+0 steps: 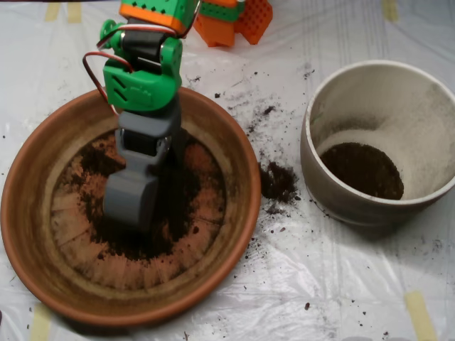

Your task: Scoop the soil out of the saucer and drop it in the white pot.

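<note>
While the scoop (131, 202) sits, open, in the saucer's (43, 249) soil (178, 192), a loose lift could spill more beside the white pot (426, 85).

Readable text: none on any surface.
Saucer (43, 241), around the hand (131, 202): bare terracotta, no lettering or mark.
White pot (334, 192), well to the right of the hand: plain wall, no label or brand.
Arm housings above the hand: green and orange plastic with moulded slots, no number or logo that can be read.
Table (355, 284) covering: clear sheeting with yellowish tape strips, nothing written on them.
</note>
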`<state>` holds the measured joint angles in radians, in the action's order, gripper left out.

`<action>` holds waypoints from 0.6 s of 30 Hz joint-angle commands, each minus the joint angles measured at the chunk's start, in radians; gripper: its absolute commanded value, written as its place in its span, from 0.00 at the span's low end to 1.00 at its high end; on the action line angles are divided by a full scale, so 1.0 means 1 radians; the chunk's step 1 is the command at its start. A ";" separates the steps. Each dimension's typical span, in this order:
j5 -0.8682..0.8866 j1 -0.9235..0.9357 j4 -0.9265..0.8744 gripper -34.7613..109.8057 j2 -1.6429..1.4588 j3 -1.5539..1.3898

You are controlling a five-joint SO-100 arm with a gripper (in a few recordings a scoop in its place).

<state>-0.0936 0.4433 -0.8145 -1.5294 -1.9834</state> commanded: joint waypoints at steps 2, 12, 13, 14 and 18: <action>0.020 0.029 -0.078 0.53 0.020 0.140; 0.018 0.061 -0.170 0.53 0.196 0.348; 0.018 0.060 -0.184 0.53 0.230 0.383; 0.021 0.060 -0.204 0.54 0.262 0.422; 0.017 0.044 -0.216 0.54 0.299 0.489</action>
<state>-0.0629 0.4817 -1.0339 -1.2226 -1.5953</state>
